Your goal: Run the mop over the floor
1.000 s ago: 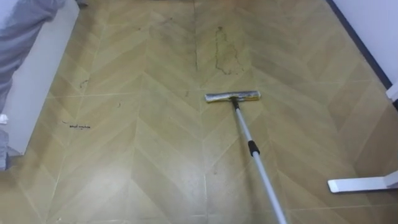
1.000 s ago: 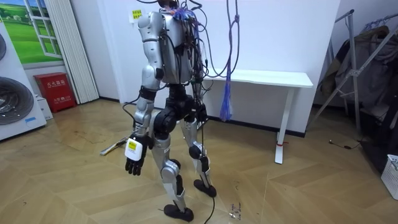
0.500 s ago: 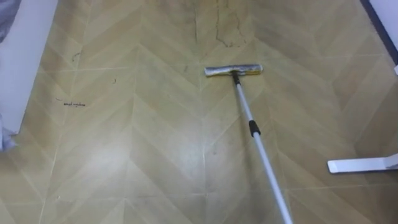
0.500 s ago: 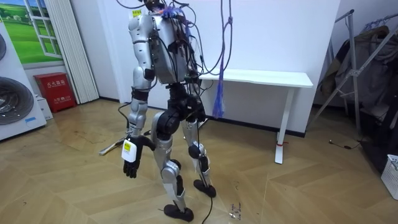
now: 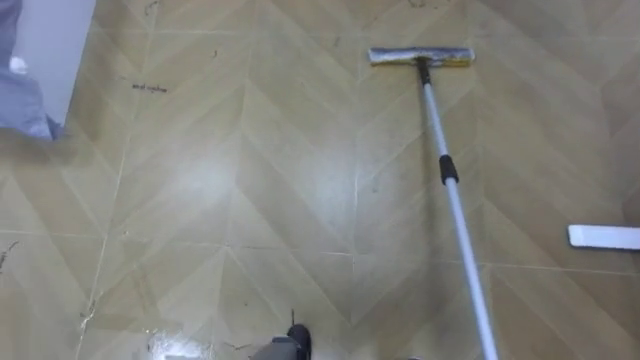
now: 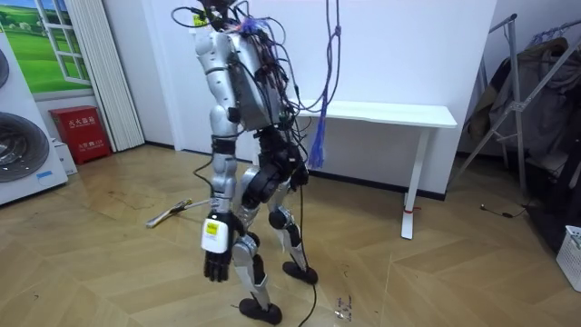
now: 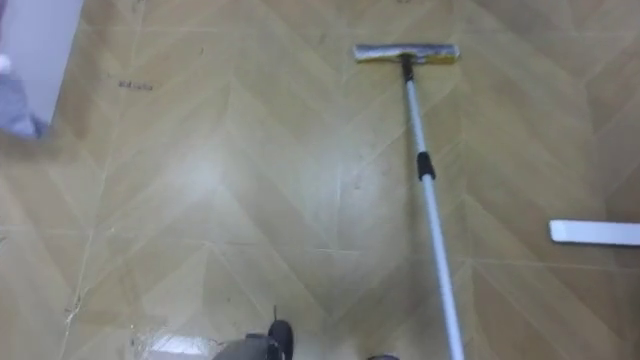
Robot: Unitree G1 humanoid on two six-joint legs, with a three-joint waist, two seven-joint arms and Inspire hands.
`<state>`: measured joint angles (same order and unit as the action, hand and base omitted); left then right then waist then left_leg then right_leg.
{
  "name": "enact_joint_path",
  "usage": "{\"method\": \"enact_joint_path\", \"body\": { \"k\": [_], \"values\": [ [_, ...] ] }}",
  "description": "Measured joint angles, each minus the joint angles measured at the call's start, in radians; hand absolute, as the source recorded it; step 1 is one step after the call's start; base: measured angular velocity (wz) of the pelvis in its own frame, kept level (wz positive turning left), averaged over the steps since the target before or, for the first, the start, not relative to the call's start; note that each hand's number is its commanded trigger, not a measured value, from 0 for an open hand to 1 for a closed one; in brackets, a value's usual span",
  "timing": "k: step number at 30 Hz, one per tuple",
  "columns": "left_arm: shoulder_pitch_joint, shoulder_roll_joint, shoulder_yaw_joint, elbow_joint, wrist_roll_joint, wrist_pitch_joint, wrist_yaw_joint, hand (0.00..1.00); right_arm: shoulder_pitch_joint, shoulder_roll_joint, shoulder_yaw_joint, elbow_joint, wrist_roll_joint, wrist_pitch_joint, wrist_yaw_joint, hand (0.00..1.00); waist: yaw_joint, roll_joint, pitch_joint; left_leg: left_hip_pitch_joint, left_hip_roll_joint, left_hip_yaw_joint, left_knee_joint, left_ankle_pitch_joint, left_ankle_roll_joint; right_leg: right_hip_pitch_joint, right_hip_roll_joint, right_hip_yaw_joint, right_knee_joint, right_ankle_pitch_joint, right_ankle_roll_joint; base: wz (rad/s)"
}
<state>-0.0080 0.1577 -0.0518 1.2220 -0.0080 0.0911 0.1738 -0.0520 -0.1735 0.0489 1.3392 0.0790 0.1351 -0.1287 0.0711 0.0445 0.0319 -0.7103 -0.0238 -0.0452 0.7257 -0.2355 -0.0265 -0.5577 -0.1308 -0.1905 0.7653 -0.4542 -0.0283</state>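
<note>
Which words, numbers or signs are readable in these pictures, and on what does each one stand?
No text can be read here.
Red box: pale characters, too small to read.
Yellow label at the left hand: print too blurred.
Dark scribble on the floor: not legible.

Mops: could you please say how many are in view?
1. The mop has its head on the floor ahead of the robot, pole running back toward the lower right. Others may be hidden.
</note>
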Motion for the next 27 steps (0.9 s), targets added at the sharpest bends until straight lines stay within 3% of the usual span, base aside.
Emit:
{"method": "enact_joint_path", "body": {
  "k": [2, 3, 4, 5, 6, 7, 9, 11, 12, 14, 16, 18, 19, 20, 21, 22, 24, 25, 26, 27],
  "values": [
    [0.002, 0.008, -0.011, 0.030, -0.002, 0.008, -0.001, 0.00, -0.063, -0.007, -0.012, 0.027, 0.002, 0.002, 0.002, 1.00, 0.023, 0.003, -0.0017, -0.078, 0.024, 0.003, 0.130, 0.001, -0.006, -0.053, 0.003, 0.002, 0.087, -0.043, -0.022, -0.09],
    [0.009, 0.010, -0.025, 0.042, -0.003, 0.020, 0.001, 0.00, -0.104, -0.026, -0.010, 0.037, 0.002, 0.021, 0.006, 1.00, 0.055, -0.002, -0.0017, -0.137, 0.043, 0.020, 0.317, 0.012, -0.001, -0.080, 0.004, 0.003, 0.166, -0.080, -0.058, -0.47],
    [0.035, 0.011, -0.045, 0.050, -0.019, 0.022, 0.003, 0.00, -0.149, -0.054, 0.000, 0.048, 0.007, 0.024, 0.029, 1.00, 0.073, -0.011, -0.0035, -0.185, 0.048, 0.028, 0.464, 0.050, 0.014, -0.100, 0.011, 0.014, 0.242, -0.117, -0.067, -0.45],
    [0.044, 0.012, -0.055, 0.053, -0.034, 0.024, 0.004, 0.00, -0.171, -0.065, 0.009, 0.056, 0.017, 0.022, 0.039, 1.00, 0.073, -0.010, -0.0072, -0.208, 0.050, 0.027, 0.504, 0.078, 0.021, -0.106, 0.012, 0.014, 0.271, -0.134, -0.067, -0.08],
    [0.050, 0.014, -0.078, 0.053, -0.060, 0.031, 0.005, 0.00, -0.210, -0.084, 0.021, 0.064, 0.039, 0.022, 0.055, 1.00, 0.072, -0.024, -0.0050, -0.251, 0.053, 0.028, 0.567, 0.140, 0.013, -0.108, 0.019, 0.024, 0.315, -0.162, -0.064, 0.25],
    [0.055, 0.014, -0.090, 0.052, -0.069, 0.032, -0.001, 0.00, -0.234, -0.097, 0.044, 0.065, 0.064, 0.022, 0.066, 1.00, 0.078, -0.033, -0.0053, -0.276, 0.054, 0.033, 0.601, 0.167, 0.004, -0.107, 0.033, 0.034, 0.340, -0.177, -0.068, 0.30],
    [0.069, 0.014, -0.089, 0.043, -0.068, 0.033, -0.018, 0.00, -0.258, -0.102, 0.069, 0.069, 0.102, 0.021, 0.089, 1.00, 0.086, -0.049, -0.0001, -0.283, 0.054, 0.077, 0.566, 0.121, 0.015, -0.106, 0.036, 0.037, 0.352, -0.186, -0.075, 0.09],
    [0.097, 0.012, -0.079, 0.006, -0.060, 0.050, -0.041, 0.00, -0.241, -0.098, 0.091, 0.055, 0.129, 0.007, 0.099, 1.00, 0.090, -0.049, 0.0005, -0.245, 0.046, 0.118, 0.368, 0.063, 0.022, -0.092, 0.059, 0.037, 0.322, -0.183, -0.080, -0.12],
    [0.099, 0.012, -0.078, -0.003, -0.055, 0.054, -0.043, 0.00, -0.224, -0.098, 0.097, 0.051, 0.141, 0.002, 0.099, 1.00, 0.088, -0.046, -0.0002, -0.228, 0.044, 0.128, 0.319, 0.040, 0.033, -0.084, 0.061, 0.036, 0.311, -0.182, -0.083, 0.00],
    [0.094, 0.009, -0.069, -0.044, -0.033, 0.056, -0.048, 0.00, -0.134, -0.110, 0.098, 0.054, 0.155, -0.018, 0.099, 1.00, 0.059, -0.040, -0.0088, -0.165, 0.010, 0.152, 0.172, -0.035, 0.072, -0.051, 0.048, 0.033, 0.241, -0.176, -0.056, 0.23],
    [0.083, 0.008, -0.067, -0.066, -0.029, 0.056, -0.047, 0.00, -0.057, -0.132, 0.104, 0.063, 0.138, -0.017, 0.093, 1.00, 0.027, -0.033, -0.0158, -0.132, -0.011, 0.161, 0.111, -0.054, 0.095, -0.027, 0.035, 0.060, 0.191, -0.156, -0.043, 0.31],
    [0.062, 0.008, -0.051, -0.090, -0.018, 0.057, -0.039, 0.00, 0.025, -0.142, 0.110, 0.066, 0.119, -0.012, 0.076, 1.00, 0.007, -0.019, -0.0177, -0.111, -0.026, 0.178, 0.110, -0.081, 0.112, -0.074, 0.028, 0.112, 0.296, -0.090, -0.010, 0.11],
    [0.060, 0.005, -0.028, -0.107, -0.020, 0.049, -0.026, 0.00, 0.076, -0.145, 0.110, 0.067, 0.116, -0.006, 0.070, 1.00, -0.001, -0.005, -0.0263, -0.092, -0.026, 0.178, 0.122, -0.116, 0.117, -0.127, 0.033, 0.124, 0.398, -0.003, 0.001, -0.22],
    [0.059, 0.010, -0.029, -0.116, -0.023, 0.043, -0.015, 0.00, 0.111, -0.141, 0.115, 0.063, 0.113, -0.001, 0.066, 1.00, -0.014, 0.012, -0.0328, -0.068, -0.022, 0.168, 0.124, -0.146, 0.117, -0.165, 0.041, 0.133, 0.471, 0.059, 0.007, -0.26],
    [0.059, 0.011, -0.031, -0.124, -0.025, 0.039, -0.006, 0.00, 0.124, -0.134, 0.115, 0.057, 0.113, -0.001, 0.064, 1.00, -0.020, 0.018, -0.0321, -0.057, -0.020, 0.162, 0.121, -0.159, 0.116, -0.188, 0.045, 0.139, 0.484, 0.056, 0.009, -0.33],
    [0.059, 0.006, -0.034, -0.143, -0.028, 0.030, 0.007, 0.00, 0.135, -0.117, 0.117, 0.057, 0.112, -0.001, 0.057, 1.00, -0.034, 0.032, -0.0235, -0.031, -0.023, 0.143, 0.108, -0.170, 0.111, -0.241, 0.048, 0.138, 0.473, 0.041, 0.012, -0.37],
    [0.057, -0.008, -0.051, -0.145, -0.029, 0.028, 0.013, 0.00, 0.140, -0.092, 0.126, 0.057, 0.111, -0.001, 0.043, 1.00, -0.047, 0.044, -0.0218, 0.018, -0.023, 0.137, 0.069, -0.184, 0.103, -0.315, 0.047, 0.146, 0.343, 0.036, 0.017, -0.41],
    [0.061, -0.016, -0.051, -0.145, -0.030, 0.033, 0.014, 0.00, 0.144, -0.073, 0.125, 0.057, 0.109, 0.002, 0.039, 1.00, -0.046, 0.046, -0.0218, 0.057, -0.023, 0.130, 0.049, -0.203, 0.093, -0.343, 0.044, 0.151, 0.201, 0.051, 0.014, -0.31],
    [0.068, -0.019, -0.050, -0.143, -0.029, 0.034, 0.014, 0.00, 0.146, -0.055, 0.120, 0.057, 0.098, 0.007, 0.037, 1.00, -0.052, 0.048, -0.0216, 0.086, -0.021, 0.117, 0.050, -0.230, 0.077, -0.354, 0.040, 0.156, 0.085, 0.121, 0.012, -0.15],
    [0.072, -0.020, -0.051, -0.143, -0.033, 0.037, 0.015, 0.00, 0.142, -0.050, 0.113, 0.057, 0.091, 0.013, 0.036, 1.00, -0.057, 0.044, -0.0190, 0.097, -0.020, 0.107, 0.059, -0.248, 0.068, -0.350, 0.033, 0.143, 0.080, 0.154, 0.005, 0.00]
  ]
}}
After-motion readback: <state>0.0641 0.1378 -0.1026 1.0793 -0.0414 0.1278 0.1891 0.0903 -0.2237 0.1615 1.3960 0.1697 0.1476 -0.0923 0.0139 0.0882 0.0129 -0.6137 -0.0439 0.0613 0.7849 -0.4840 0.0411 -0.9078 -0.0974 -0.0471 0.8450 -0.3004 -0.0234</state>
